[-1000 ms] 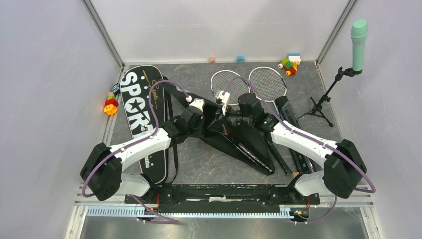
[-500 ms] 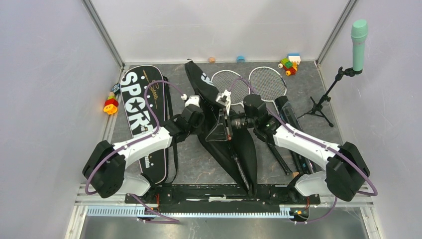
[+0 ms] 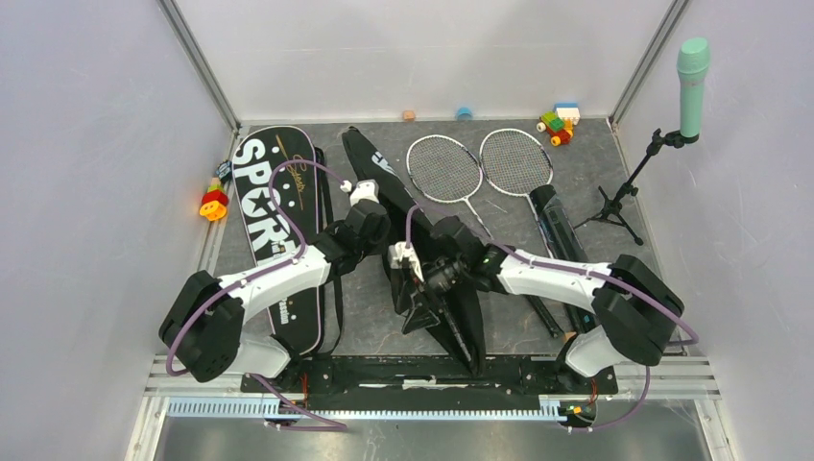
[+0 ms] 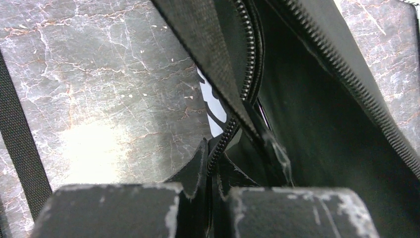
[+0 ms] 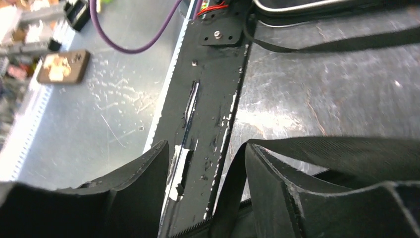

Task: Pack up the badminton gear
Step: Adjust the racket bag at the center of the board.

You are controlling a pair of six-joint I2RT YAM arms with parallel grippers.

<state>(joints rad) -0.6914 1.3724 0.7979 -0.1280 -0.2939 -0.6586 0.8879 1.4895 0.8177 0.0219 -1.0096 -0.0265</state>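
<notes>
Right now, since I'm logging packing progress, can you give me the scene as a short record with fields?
open bag: unzipped, lying diagonally in the middle
left gripper: shut on the open bag's zipper edge
right gripper: jaws apart, at the bag's near end
SPORT bag: flat at the left, not held
rackets: two, side by side at the back, outside both bags
black tube: lying at the right, unpacked
not gear: microphone, toy blocks

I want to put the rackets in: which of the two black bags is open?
The middle bag, pinched by the left gripper; its zipper gapes. The SPORT bag lies flat at left, unheld.
</notes>
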